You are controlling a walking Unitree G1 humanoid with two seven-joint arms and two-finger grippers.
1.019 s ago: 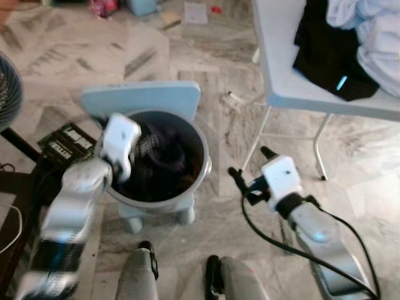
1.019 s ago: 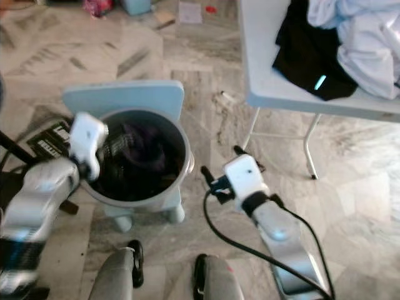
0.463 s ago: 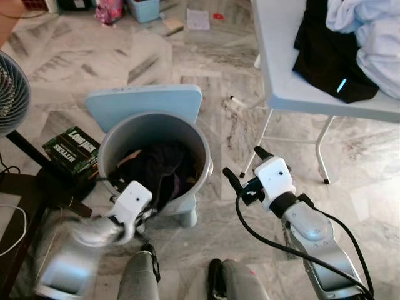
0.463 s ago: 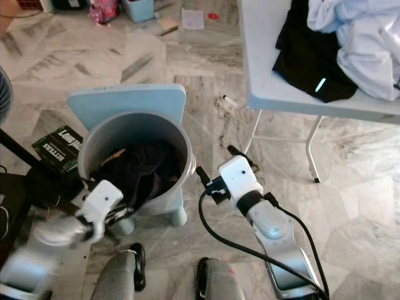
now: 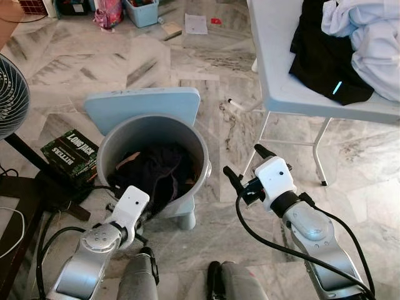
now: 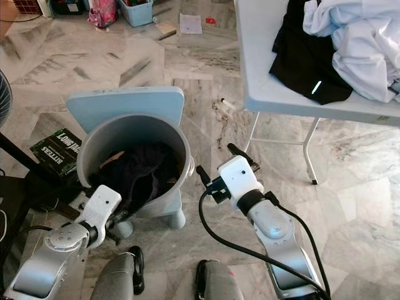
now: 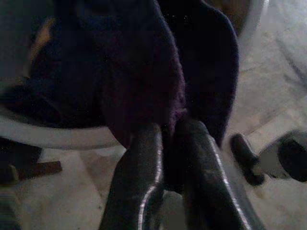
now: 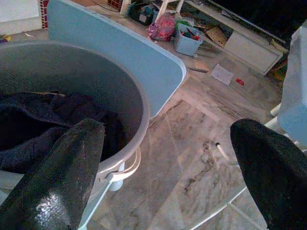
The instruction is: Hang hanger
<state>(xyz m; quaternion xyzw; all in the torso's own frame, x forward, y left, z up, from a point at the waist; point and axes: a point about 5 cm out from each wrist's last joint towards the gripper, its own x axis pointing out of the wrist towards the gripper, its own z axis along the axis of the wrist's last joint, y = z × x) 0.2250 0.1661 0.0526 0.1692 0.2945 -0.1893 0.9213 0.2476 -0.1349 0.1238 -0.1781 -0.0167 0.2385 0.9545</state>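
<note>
Left pincer (image 7: 163, 158) is closed on a fold of dark purple cloth (image 5: 153, 172) drawn over the near rim of the round grey plastic bucket (image 5: 199, 150); right pincer (image 5: 245, 167) hangs spread wide and empty beside the bucket, above the marble floor (image 5: 156, 62); black and white garments (image 5: 350, 44) lie on the white counter (image 5: 281, 75); no hanger can be made out.

Bucket (image 5: 154, 128) sits centre-left of the frame on a stool (image 5: 142, 105), with a cloth (image 5: 153, 172) inside it, draped over the near rim. Box (image 5: 70, 153) on the floor left of the bucket; fan (image 5: 11, 95) at left edge. Table (image 5: 279, 56) upper right, carrying clothes (image 5: 350, 44). Bin (image 5: 143, 9) at top edge.
</note>
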